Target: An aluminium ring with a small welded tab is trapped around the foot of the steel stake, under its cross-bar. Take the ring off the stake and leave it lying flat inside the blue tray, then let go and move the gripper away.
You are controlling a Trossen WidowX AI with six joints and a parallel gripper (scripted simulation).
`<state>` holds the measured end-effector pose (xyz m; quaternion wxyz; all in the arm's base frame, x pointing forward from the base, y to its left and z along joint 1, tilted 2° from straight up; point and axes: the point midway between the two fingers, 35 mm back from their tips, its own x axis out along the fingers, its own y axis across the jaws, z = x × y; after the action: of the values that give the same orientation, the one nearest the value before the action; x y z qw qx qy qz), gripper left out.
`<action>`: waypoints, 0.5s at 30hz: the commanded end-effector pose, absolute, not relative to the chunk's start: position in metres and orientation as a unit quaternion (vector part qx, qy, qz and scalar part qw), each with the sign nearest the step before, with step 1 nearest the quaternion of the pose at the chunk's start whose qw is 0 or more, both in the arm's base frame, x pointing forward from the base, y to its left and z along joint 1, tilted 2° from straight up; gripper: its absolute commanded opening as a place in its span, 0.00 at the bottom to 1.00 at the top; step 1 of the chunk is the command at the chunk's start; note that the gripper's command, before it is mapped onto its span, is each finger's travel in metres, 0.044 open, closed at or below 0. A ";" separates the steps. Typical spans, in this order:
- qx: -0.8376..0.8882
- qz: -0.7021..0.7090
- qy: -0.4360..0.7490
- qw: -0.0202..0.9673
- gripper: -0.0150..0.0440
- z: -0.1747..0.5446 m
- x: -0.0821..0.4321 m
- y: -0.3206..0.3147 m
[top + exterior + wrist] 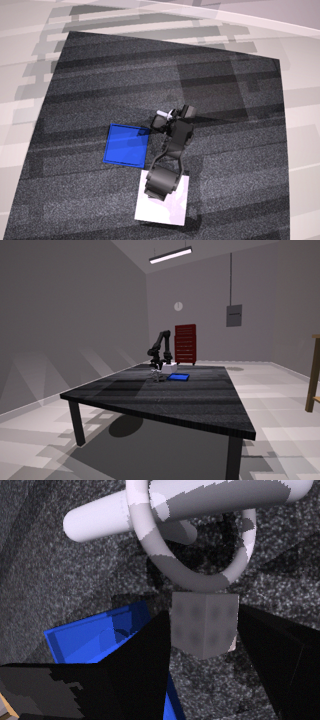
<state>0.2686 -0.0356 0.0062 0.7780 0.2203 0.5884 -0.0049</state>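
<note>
Ring hangs around the stake, its tab clamped in the claw.

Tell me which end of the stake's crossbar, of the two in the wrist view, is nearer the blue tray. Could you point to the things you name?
The left end (77, 526) in the wrist view, pointing toward the tray's (48, 639) side; the other points up and right.

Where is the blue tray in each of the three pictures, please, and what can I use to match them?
Top: the blue tray is left of centre, a little below the middle.
Exterior: just right of centre, below the middle, on the dark table.
Wrist: lower left, partly covered by the tool.
Shared landmark: the steel stake's pale cross-bar.
</note>
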 end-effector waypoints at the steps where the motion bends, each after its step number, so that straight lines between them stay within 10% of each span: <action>1: 0.228 0.005 0.584 0.779 0.25 0.006 0.268 -0.039; 15: 0.231 0.007 0.583 0.779 0.25 0.013 0.265 -0.049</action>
<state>0.2640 -0.0474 0.0097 0.7768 0.2320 0.5855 0.0042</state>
